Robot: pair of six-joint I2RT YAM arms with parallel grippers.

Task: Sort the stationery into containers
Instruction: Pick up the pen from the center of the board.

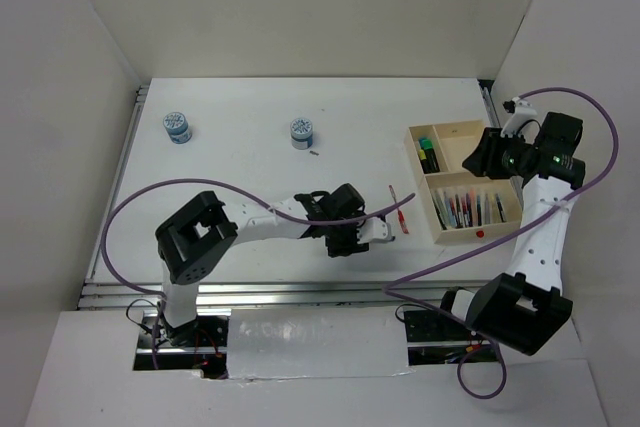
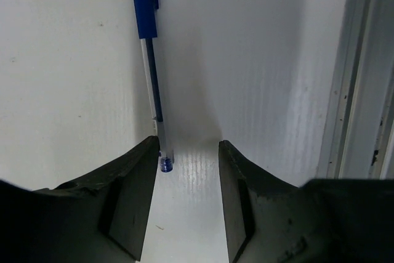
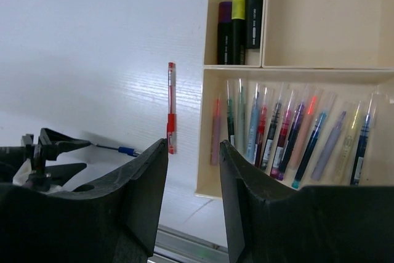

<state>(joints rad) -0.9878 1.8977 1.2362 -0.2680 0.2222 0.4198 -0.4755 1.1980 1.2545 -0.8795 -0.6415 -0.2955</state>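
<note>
Black fingers of the left gripper [image 2: 189,146] stand apart, released, low over the table [image 2: 74,90] by its near edge. A blue pen [image 2: 151,78] lies with its tip beside one finger, perhaps touching it. The right gripper [image 3: 194,149], jaws parted and empty, hovers over the wooden tray [image 3: 208,121] at the right edge. A red pen [image 3: 171,109] lies just left of the tray.

Tray [image 1: 455,137] on table [image 1: 240,162] right; pens [image 1: 470,209] in near compartment, highlighters [image 1: 428,157] far-left compartment; loose pen [image 1: 398,209] just left; pots [image 1: 178,127] far-left.
</note>
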